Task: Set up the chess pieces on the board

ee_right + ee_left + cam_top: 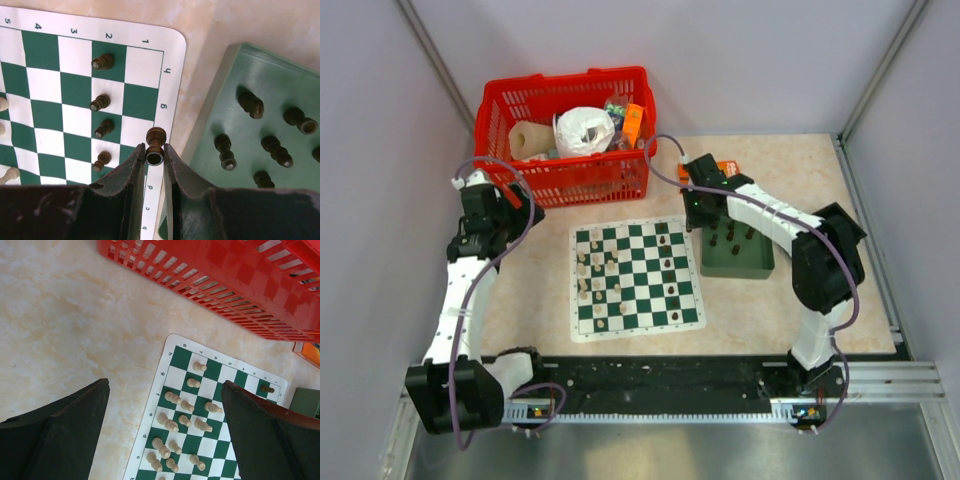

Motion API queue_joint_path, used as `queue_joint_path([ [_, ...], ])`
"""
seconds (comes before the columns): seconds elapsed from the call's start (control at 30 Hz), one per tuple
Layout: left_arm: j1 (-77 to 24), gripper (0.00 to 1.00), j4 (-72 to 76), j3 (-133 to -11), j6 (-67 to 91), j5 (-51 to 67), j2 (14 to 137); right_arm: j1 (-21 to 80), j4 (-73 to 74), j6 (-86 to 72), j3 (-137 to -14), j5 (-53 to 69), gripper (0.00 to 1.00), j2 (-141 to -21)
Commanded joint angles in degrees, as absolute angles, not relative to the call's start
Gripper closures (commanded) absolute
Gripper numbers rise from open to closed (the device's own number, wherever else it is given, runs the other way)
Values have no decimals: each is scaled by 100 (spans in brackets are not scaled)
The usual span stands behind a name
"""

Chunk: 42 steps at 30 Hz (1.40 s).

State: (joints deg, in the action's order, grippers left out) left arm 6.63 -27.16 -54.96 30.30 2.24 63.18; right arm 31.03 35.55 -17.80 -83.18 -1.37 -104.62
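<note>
We see a beige marbled tabletop [800, 180] with grey walls around it. At the far left stands a red basket [570, 180] holding a cardboard roll [528, 140], a crumpled white bag [582, 130] and some small orange items.

Just in front of the basket lies the board [638, 222], flat and near the middle of the tabletop, slightly skewed. Just beside its right edge sits a dark green tray [740, 265].

The left arm stands off to the left of the board, next to the basket's near left corner. The left claw [165, 390] is spread wide and holds nothing, with bare tabletop and the board's left corner below it.

The right arm reaches in from the right over the tray. The right claw [154, 150] is pinching a dark piece [155, 136], fingers pressed on its sides. In the wrist view that piece hangs over the board's white right border, between the checks and the tray wall.

We note cream pieces [172, 398] standing on the board's left columns, all upright. Dark pieces on the board [100, 102] stand in a line, one column in from the right edge. More dark pieces in the tray [225, 150] are scattered apart, most upright.
</note>
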Motion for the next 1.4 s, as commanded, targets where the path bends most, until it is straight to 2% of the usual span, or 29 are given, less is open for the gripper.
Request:
queue_joint_path([
  [0.0, 668, 1, -2681, -5511, 2927, 79, 6091, 3217, 3173, -1872, -8806, -140, 81, -10739],
  [0.63, 668, 1, -2865, -5511, 2830, -193, 6012, 3357, 3313, -1714, -9668, -413, 81, -11944],
  [1.37, 668, 1, -2918, -5449, 2821, -299, 5941, 3384, 3331, -1617, -9861, -413, 78, -12305],
])
